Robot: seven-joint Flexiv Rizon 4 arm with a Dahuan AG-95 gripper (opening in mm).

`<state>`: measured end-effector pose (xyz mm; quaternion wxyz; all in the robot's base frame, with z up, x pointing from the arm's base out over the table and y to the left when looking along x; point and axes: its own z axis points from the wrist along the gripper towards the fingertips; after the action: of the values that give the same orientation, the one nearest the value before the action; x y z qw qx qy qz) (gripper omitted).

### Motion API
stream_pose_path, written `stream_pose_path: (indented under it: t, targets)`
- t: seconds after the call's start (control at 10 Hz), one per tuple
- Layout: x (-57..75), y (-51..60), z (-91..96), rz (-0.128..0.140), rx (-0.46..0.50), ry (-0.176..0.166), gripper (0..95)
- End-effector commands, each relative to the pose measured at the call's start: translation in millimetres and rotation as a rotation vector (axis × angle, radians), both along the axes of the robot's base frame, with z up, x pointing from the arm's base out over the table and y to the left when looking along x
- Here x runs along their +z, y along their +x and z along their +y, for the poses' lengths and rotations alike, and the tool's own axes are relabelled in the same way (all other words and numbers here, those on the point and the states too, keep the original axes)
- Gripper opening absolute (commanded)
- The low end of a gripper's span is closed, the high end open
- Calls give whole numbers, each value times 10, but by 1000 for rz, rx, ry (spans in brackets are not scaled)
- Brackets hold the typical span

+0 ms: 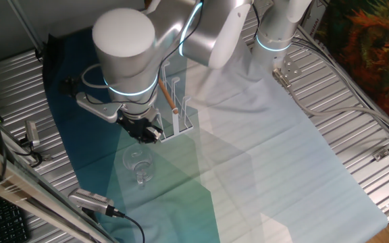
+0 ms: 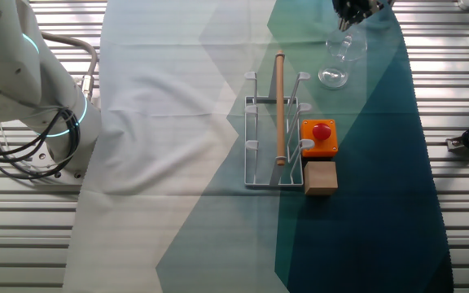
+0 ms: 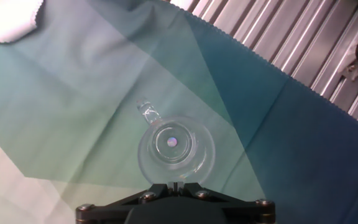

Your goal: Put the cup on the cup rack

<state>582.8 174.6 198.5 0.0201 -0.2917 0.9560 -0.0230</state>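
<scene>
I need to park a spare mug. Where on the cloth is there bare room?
The wide white cloth between the cup rack and the arm's base is bare. It is crowded right of the rack: orange box, wooden block, then the cup under the gripper.

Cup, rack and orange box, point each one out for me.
cup [image 3: 176, 147], hand view, on its base seen through the open mouth
rack [image 2: 255, 155], the other fixed view, on its white frame
orange box [image 2: 319, 144], the other fixed view, on its orange top

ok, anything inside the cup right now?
Nothing shows inside the cup: the hand view looks straight down through clear glass to its base and the cloth beneath. The gripper hangs above it, and its black body hides the rim's near edge.
</scene>
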Motion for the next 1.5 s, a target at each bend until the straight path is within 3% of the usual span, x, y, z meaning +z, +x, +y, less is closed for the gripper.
stream_pose_path:
  t: [0.1, 0.5, 0.8, 1.0, 1.3, 1.5]
  targets:
    - [3, 3, -4, 1, 5, 8, 0]
    - [-25, 65, 18, 1, 39, 18, 0]
    - [-74, 255, 136, 0, 77, 20, 0]
    - [-32, 376, 285, 0, 93, 31, 0]
    - [-48, 548, 434, -1, 108, 81, 0]
    - [-78, 615, 472, 2, 124, 84, 0]
